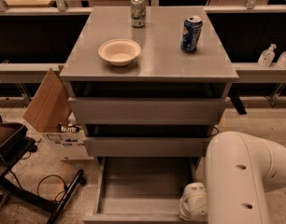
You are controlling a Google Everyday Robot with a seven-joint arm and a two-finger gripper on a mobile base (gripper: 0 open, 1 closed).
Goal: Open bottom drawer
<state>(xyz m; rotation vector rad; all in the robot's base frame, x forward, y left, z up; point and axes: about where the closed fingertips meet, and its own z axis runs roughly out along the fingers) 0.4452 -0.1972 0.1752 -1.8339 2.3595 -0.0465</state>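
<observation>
Progress looks close to complete: the bottom drawer [143,190] stands pulled well out from the cabinet [147,125], with its shallow grey tray bare and open to view and its front edge down at the lower border of the view. Above it the two upper drawers [147,110] sit slightly out from the cabinet face but are not opened like the bottom one. By my reading little is left beyond perhaps a last bit of travel and letting go, though the drawer's full reach cannot be judged from here. The tool [191,203] is low at the drawer's front right corner, right against or just beside its right side wall, with the bulky white arm [241,176] rising behind it on the right. Whether the tool is open or closed, and whether it has hold of the drawer edge, I cannot tell, because its working end is hidden. On the counter [152,64] a bowl [119,51] and two cans [191,33] stand well apart from the action.
</observation>
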